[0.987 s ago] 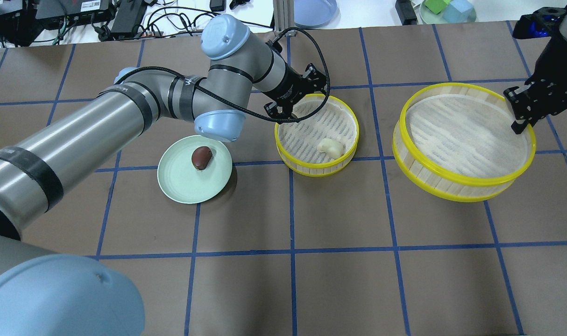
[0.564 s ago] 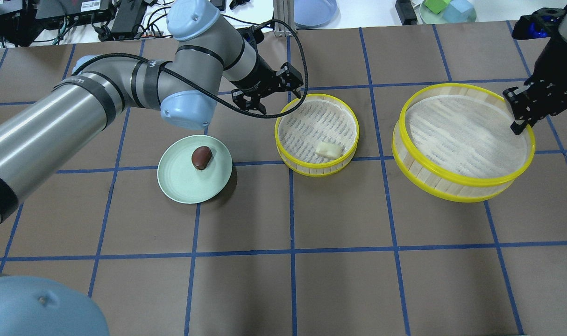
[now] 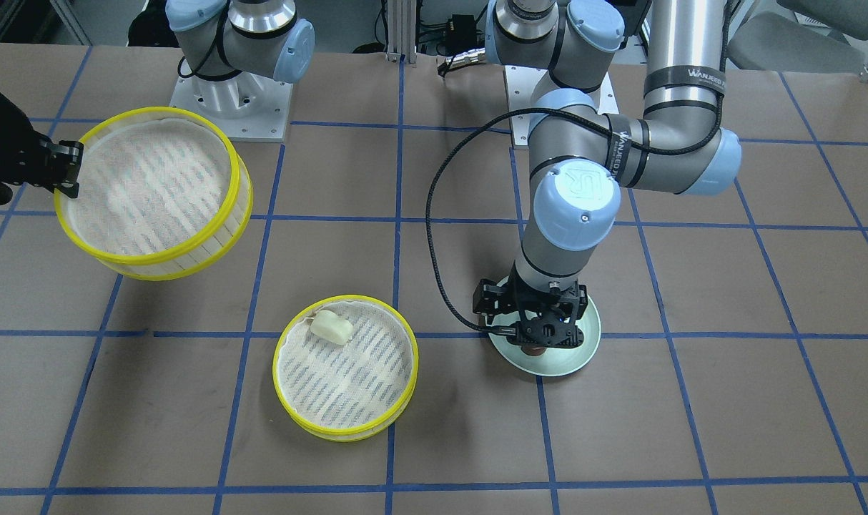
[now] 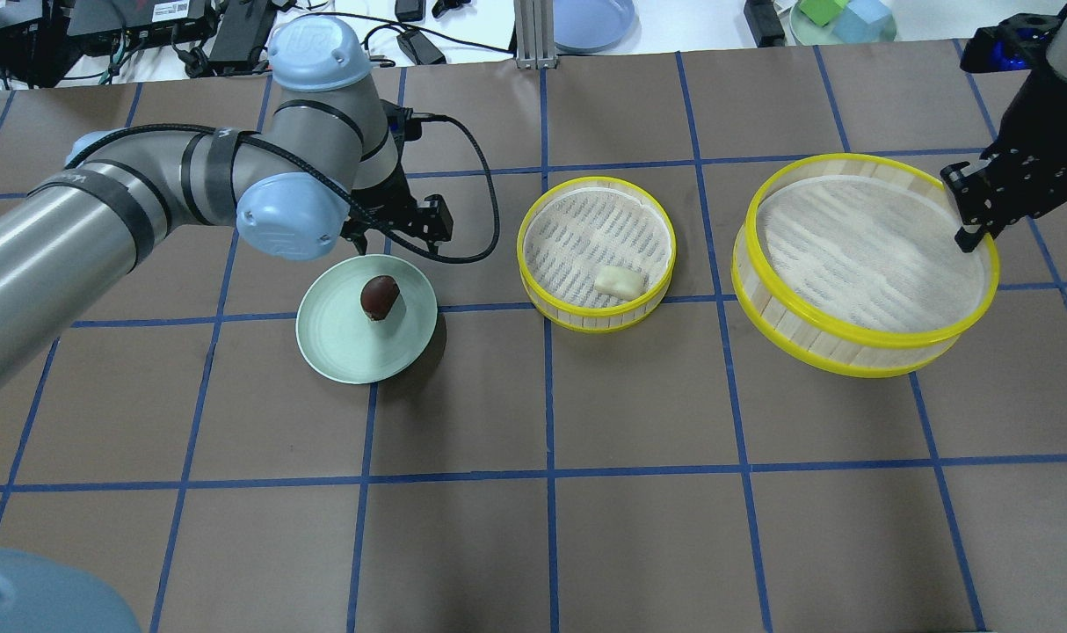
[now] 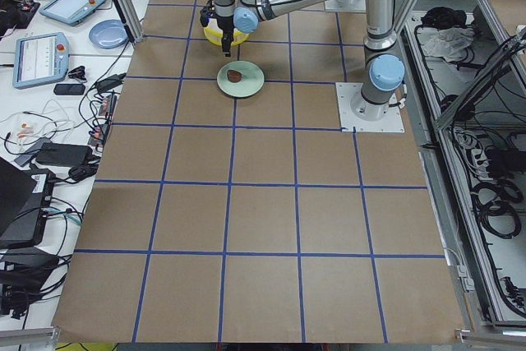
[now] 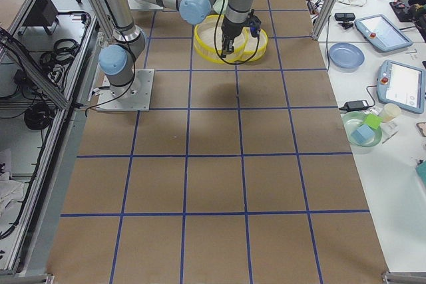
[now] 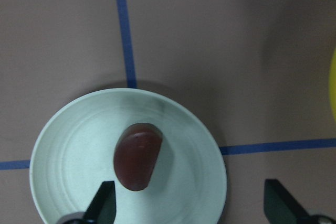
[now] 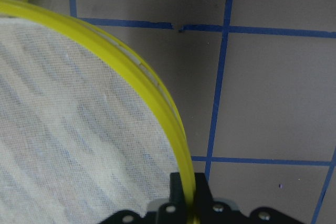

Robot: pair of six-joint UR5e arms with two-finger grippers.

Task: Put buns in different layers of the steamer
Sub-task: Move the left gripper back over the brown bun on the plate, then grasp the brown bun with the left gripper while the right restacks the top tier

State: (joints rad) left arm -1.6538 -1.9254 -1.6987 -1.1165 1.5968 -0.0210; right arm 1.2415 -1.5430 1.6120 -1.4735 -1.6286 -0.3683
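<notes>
**Table** (image 4: 639, 545): brown surface marked into squares by blue tape; it carries the plate and the resting tray.

**Left arm** (image 4: 147, 211): reaches in from the robot's left, with its wrist bent down over the plate.

**Right arm** (image 4: 1056, 114): enters at the far right of the overhead view, and only its dark wrist section shows there.

**Lifted tray** (image 4: 797, 321): a round steamer layer with a yellow rim, pale slatted wall and white mesh liner. It is held tilted, clear of the table, on the robot's right side.

**Resting tray** (image 4: 597, 318): a second layer of the same make, flat on the table near the centre, between the plate and the lifted tray and apart from both.

**Plate** (image 4: 340, 352): pale green, flat on the table, beside the resting tray on its left.

**Right gripper** (image 8: 188, 182): clamped on the rim of the lifted tray. In the wrist view the yellow edge runs between the fingers, one inside the wall and one outside.

**Left gripper** (image 7: 189, 203): fingers spread wide, holding nothing, above the plate. One fingertip is over the plate just beside the brown bun; the other is past the plate's edge, over the table.

**White bun** (image 4: 619, 281): lies on the mesh of the resting tray, close to the wall on the robot's side.

**Brown bun** (image 7: 137, 156): lies near the middle of the plate, off-centre between the open fingers.
</notes>
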